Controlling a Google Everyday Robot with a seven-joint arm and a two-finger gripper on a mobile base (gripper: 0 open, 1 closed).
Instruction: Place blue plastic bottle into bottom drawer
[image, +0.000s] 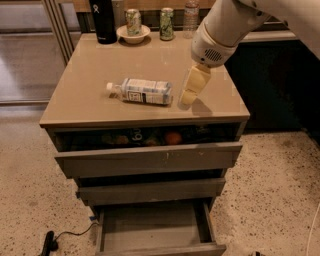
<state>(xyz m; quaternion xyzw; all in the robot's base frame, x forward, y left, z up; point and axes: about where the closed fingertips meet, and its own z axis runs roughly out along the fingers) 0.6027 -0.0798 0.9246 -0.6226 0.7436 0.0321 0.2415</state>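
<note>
Bottle of bluish-green tinted plastic, small, with a white cap and a pale label, lies on its side on the smooth tan cabinet top, cap pointing left and base to the right (lying flat, it may roll if nudged). Nothing holds it. The robot's cream-coloured two-finger gripper hangs low over the top just beside the bottle's base, apparently placed for a grasp from that end; whether it is spread or closed I cannot tell. Below, the narrow grey-brown bottom drawer stands pulled out with its bare grey inside showing, ready to receive the bottle. The wider top drawer is ajar over fruit. A tall black flask stands well apart at the back.
</note>
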